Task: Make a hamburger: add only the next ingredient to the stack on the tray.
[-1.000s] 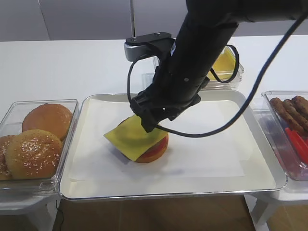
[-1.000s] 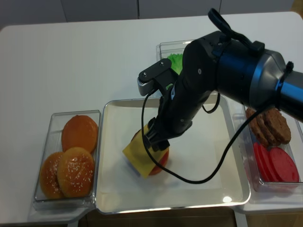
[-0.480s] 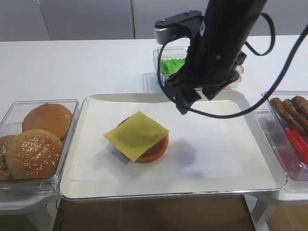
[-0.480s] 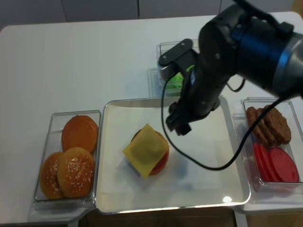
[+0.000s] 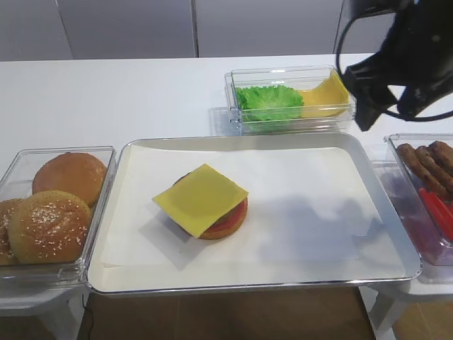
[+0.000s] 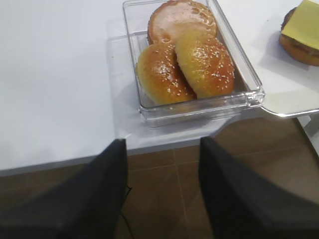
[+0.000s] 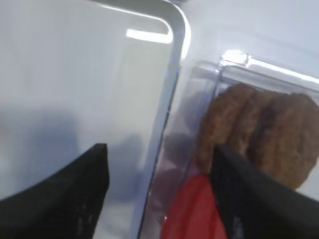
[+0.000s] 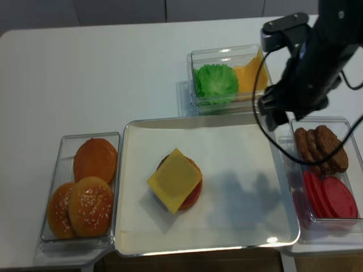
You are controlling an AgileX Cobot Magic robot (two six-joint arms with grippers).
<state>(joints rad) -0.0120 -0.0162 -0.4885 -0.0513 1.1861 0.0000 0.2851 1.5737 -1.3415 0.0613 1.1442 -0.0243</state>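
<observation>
The yellow cheese slice (image 5: 201,198) (image 8: 174,180) lies flat on the stack (image 5: 228,221), covering most of the patty, with tomato and bun showing at its lower right. The stack sits left of centre on the paper-lined silver tray (image 5: 248,286). My right gripper (image 7: 159,194) (image 8: 273,117) hangs open and empty above the tray's right rim, far from the stack. My left gripper (image 6: 162,191) is open over the floor, off the table's front edge. Its view catches the cheese (image 6: 306,22) at the top right.
A clear box of sesame buns (image 5: 49,205) (image 6: 187,59) stands left of the tray. A box with lettuce (image 5: 269,103) and spare cheese (image 5: 327,95) is behind it. On the right, a box holds patties (image 7: 264,129) and red tomato slices (image 8: 332,195).
The right gripper has released the cheese on the stack, risen, and swung right to the tray's right edge. The cheese stays put. The left gripper's earlier position is not shown.
</observation>
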